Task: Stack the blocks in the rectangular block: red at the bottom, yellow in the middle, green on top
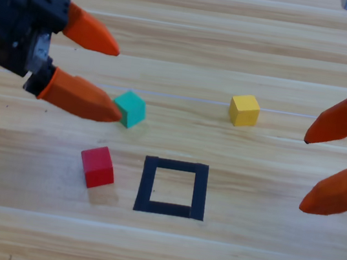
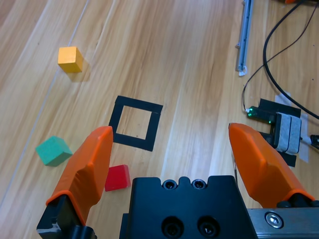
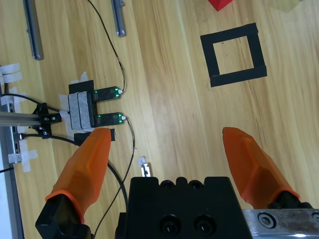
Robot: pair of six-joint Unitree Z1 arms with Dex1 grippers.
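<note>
Nearest the camera in the high view, the left gripper [image 1: 112, 81] reaches in from the left edge with its orange jaws spread wide and nothing between them; its lower jaw tip lies over the left side of the green cube [image 1: 130, 109]. Whether jaw and cube touch cannot be told from above, though the left wrist view shows that cube [image 2: 53, 151] well outside the jaws, to their left. Nearer than the green cube, the red cube [image 1: 97, 166] sits on the wooden table [image 1: 155, 251], just left of the black tape square [image 1: 173, 187] and apart from it. The tape square lies flat near the table's middle and holds nothing. Farther off and to its right, the yellow cube [image 1: 244, 110] stands alone, well apart from the other two. At the right edge, the right gripper [image 1: 303, 172] waits with its jaws parted and empty, clear of every cube.
</note>
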